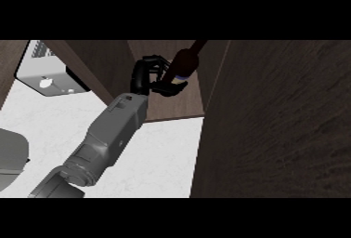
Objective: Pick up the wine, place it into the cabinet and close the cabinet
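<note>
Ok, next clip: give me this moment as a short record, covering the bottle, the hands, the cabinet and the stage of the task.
bottle: wine bottle, dark, tilted, inside the cabinet opening
holding hand: one hand, fingers curled round the bottle; left or right cannot be told
other hand: not in view
cabinet: cabinet open, its door swung out at the right
counter: white counter below
stage: bottle being placed, door not yet closed

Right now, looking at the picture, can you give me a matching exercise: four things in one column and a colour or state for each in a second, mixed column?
Things:
1. bottle
2. left hand
3. counter
4. cabinet

Colour or state:
a. white, speckled
b. dark brown wood
c. black, curled round another thing
d. held up at the cabinet opening

Pairs: 1-d, 2-c, 3-a, 4-b
</note>
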Controlling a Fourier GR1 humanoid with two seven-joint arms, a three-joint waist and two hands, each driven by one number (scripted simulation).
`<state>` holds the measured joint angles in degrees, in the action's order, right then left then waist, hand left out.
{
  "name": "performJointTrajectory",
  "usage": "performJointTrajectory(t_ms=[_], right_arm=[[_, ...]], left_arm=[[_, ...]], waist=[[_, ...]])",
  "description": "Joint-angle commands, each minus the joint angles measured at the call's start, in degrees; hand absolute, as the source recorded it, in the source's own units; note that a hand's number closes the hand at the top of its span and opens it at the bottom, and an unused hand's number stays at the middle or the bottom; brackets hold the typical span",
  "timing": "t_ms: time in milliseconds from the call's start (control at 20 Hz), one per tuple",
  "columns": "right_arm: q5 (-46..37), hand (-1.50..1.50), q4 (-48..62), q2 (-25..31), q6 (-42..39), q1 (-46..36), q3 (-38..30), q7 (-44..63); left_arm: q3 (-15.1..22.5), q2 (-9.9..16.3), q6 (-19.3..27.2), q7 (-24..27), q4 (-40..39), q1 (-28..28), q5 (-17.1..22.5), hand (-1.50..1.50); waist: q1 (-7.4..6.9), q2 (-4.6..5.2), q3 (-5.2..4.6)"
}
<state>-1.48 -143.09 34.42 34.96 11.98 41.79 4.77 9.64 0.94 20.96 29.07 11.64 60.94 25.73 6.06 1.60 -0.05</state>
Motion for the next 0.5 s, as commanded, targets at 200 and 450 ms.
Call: performJointTrajectory(t_ms=[200, 450], right_arm=[[2.39, -1.50, -6.59, 0.08, -0.40, 1.10, 0.64, 1.71], [2.07, -1.50, -7.16, 1.74, -1.56, 3.61, 2.42, -1.20]], left_arm=[[-0.58, 2.33, 3.47, 2.09, -4.61, 4.00, -1.53, -1.50], [-0.14, 1.92, 7.45, 2.93, -6.65, 5.14, -2.70, -1.50]], waist=[[0.22, 0.55, -0.09], [1.28, 0.32, -0.01]])
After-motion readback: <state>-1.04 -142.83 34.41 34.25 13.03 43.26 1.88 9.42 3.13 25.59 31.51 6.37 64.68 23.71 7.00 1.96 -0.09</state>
